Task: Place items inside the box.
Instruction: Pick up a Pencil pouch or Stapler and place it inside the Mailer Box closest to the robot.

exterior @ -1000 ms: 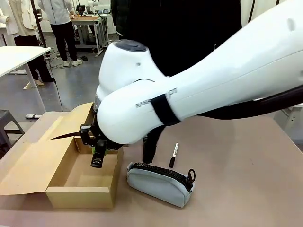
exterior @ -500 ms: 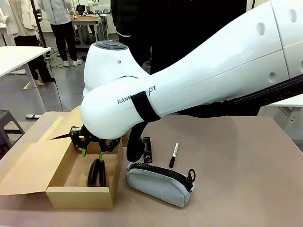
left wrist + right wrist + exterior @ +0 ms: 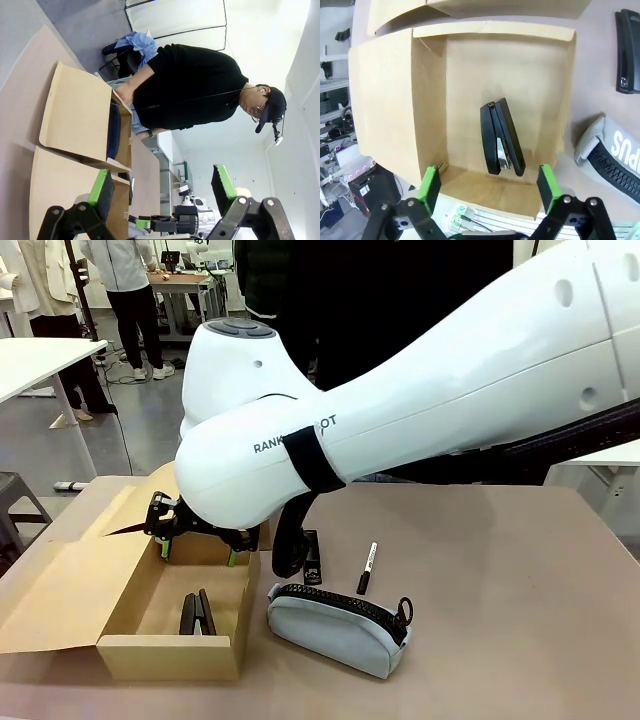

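The right gripper [image 3: 198,552] hangs spread wide over the box [image 3: 170,655], gripping nothing; a stapler [image 3: 501,137] lies flat on the box floor right below its fingers. The left gripper [image 3: 162,185] is spread wide too, empty, facing the person [image 3: 190,85].

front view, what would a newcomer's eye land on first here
The big white right arm reaches across the table, its open right gripper hanging over the cardboard box. A black stapler lies alone on the box floor, while the grey pouch sits on the table beside it.
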Motion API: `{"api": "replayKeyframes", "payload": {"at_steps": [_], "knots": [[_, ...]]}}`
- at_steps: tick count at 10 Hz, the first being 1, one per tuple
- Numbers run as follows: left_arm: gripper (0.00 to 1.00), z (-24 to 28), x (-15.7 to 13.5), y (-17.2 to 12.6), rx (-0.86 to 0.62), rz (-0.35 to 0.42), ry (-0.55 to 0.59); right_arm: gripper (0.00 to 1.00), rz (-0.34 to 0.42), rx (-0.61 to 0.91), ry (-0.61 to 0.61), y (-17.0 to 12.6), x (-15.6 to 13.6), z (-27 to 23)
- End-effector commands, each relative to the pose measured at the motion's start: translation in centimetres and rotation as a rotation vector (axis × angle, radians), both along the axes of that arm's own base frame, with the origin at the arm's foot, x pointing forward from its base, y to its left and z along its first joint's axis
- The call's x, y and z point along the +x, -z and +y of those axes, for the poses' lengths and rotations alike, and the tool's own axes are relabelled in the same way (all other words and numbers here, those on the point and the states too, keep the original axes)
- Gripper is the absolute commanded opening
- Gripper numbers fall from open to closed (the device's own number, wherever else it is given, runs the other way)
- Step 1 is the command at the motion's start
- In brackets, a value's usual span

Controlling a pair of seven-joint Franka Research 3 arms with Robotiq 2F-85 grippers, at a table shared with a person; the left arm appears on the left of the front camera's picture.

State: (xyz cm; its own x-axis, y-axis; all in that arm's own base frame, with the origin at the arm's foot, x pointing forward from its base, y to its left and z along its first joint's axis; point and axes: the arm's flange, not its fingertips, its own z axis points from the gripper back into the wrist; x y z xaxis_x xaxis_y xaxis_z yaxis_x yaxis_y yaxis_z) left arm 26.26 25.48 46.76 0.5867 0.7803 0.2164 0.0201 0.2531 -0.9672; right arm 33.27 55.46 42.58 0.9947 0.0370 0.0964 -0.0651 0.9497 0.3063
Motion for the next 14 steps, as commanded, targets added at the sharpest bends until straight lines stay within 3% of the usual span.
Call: {"api": "replayKeyframes", "payload": {"at_steps": [1, 2, 3, 4, 5, 6, 7, 8, 10, 11, 12, 14], "knots": [[1.0, 0.0, 0.1, 0.0, -0.001, -0.038, -0.003, 1.0, -0.003, 0.093, -0.103, -1.7, -1.5, -6.3], [1.0, 0.0, 0.1, 0.0, -0.001, -0.038, -0.003, 1.0, -0.008, 0.134, -0.168, -3.2, -2.5, -11.4], [1.0, 0.0, 0.1, 0.0, -0.001, -0.038, -0.003, 1.0, -0.022, 0.177, -0.146, -4.3, -3.5, -16.9], [1.0, 0.0, 0.1, 0.0, -0.001, -0.038, -0.003, 1.0, 0.013, 0.211, -0.023, -4.5, -5.3, -21.5], [1.0, 0.0, 0.1, 0.0, -0.001, -0.038, -0.003, 1.0, 0.001, 0.226, 0.11, -4.1, -7.7, -25.3], [1.0, 0.0, 0.1, 0.0, -0.001, -0.038, -0.003, 1.0, -0.026, 0.267, 0.177, -3.3, -9.4, -27.2], [1.0, 0.0, 0.1, 0.0, -0.001, -0.038, -0.003, 1.0, -0.002, 0.285, 0.225, -2.3, -10.1, -27.0], [1.0, 0.0, 0.1, 0.0, -0.001, -0.038, -0.003, 1.0, 0.003, 0.237, 0.114, -3.4, -5.7, -24.1], [1.0, 0.0, 0.1, 0.0, -0.001, -0.038, -0.003, 1.0, 0.003, 0.237, 0.114, -3.4, -5.7, -24.1], [1.0, 0.0, 0.1, 0.0, -0.001, -0.038, -0.003, 1.0, -0.001, 0.256, 0.162, -2.9, -7.9, -26.7], [1.0, 0.0, 0.1, 0.0, -0.001, -0.038, -0.003, 1.0, 0.035, 0.285, 0.135, -2.8, -6.1, -26.8], [1.0, 0.0, 0.1, 0.0, -0.001, -0.038, -0.003, 1.0, 0.063, 0.47, 0.183, -3.9, -3.1, -33.1]]}}
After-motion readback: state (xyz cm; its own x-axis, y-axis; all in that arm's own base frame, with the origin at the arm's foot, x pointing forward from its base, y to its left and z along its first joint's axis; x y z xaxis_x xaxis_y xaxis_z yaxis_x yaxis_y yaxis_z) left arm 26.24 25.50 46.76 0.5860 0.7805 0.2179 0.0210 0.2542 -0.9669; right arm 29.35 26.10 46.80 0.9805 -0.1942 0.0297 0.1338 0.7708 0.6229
